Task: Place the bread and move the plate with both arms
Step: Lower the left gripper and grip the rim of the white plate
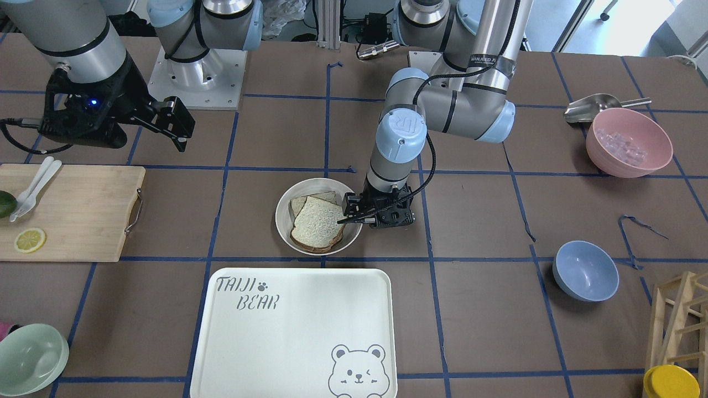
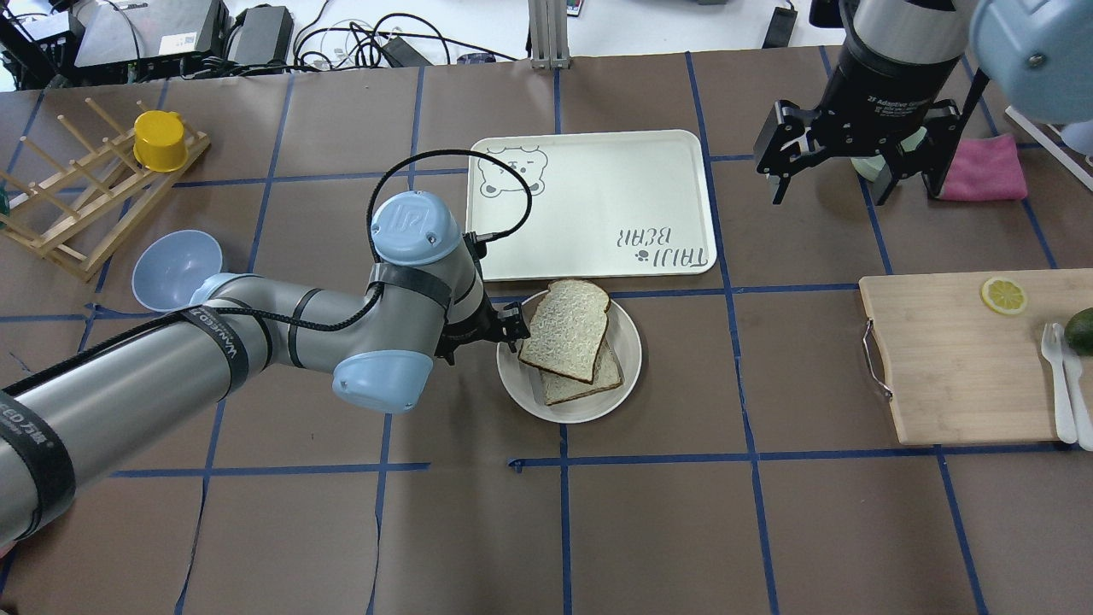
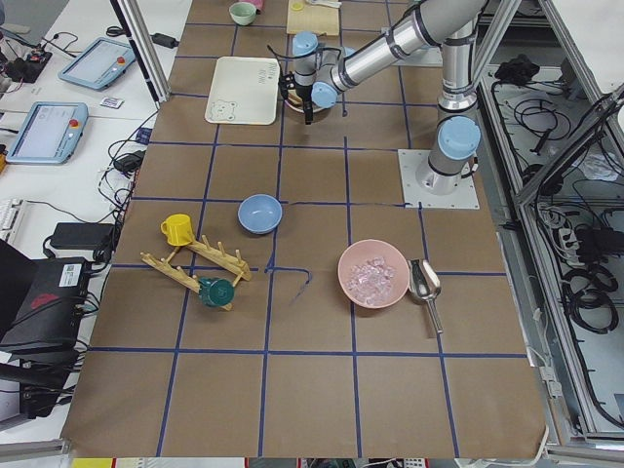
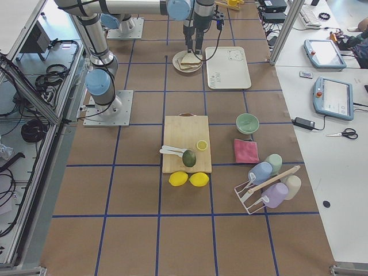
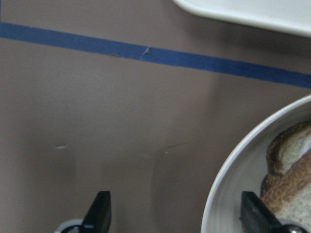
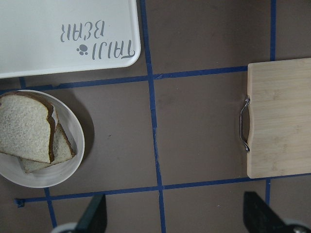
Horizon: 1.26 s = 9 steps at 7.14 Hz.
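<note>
The left gripper (image 1: 351, 213) is straddling the plate's (image 2: 628, 346) rim, jaws wide; the right gripper (image 2: 854, 184) is hovering, also wide. Soft, light bread (image 2: 568, 329) is lying in the plate, whose stiff, slick rim seems the best hold.

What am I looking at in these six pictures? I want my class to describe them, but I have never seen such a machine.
Two robot arms stand at a brown table. Four pictures come from fixed cameras: behind the robot, facing it, and at each table end; two come from wrist cameras. The left hand is open, one finger each side of the rim of a white plate holding two slices of bread. The right hand hangs open and empty above the table. Also there: a bear tray, a cutting board with a lemon slice, a blue bowl.
</note>
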{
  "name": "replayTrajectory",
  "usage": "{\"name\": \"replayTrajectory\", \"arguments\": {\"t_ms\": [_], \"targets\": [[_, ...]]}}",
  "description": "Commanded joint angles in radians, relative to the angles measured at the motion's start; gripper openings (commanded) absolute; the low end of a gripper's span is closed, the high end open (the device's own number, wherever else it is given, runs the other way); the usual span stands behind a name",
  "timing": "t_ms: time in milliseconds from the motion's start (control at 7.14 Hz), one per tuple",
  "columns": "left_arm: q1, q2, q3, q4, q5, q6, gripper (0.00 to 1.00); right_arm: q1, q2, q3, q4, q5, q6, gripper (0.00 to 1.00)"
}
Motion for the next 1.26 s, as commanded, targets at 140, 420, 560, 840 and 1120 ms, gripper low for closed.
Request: {"name": "replayTrajectory", "arguments": {"t_ms": [140,420,560,840,1120], "targets": [[-0.004,0.000,-0.007,0.008,0.005,-0.013,0.83,0.000,-0.001,0.014,-0.003,-0.005,-0.002,1.00],[-0.004,-0.002,-0.011,0.001,-0.133,-0.022,0.54,0.000,-0.002,0.017,-0.003,-0.002,-0.002,1.00],[-0.004,-0.002,-0.011,0.001,-0.162,-0.025,0.45,0.000,-0.001,0.017,-0.003,-0.005,-0.002,1.00],[-0.004,0.000,-0.011,-0.001,-0.168,-0.019,0.22,0.000,-0.001,0.023,-0.003,-0.005,-0.002,1.00],[0.001,0.003,-0.002,0.002,-0.166,0.001,0.07,0.000,-0.001,0.029,-0.003,-0.006,-0.002,1.00]]}}
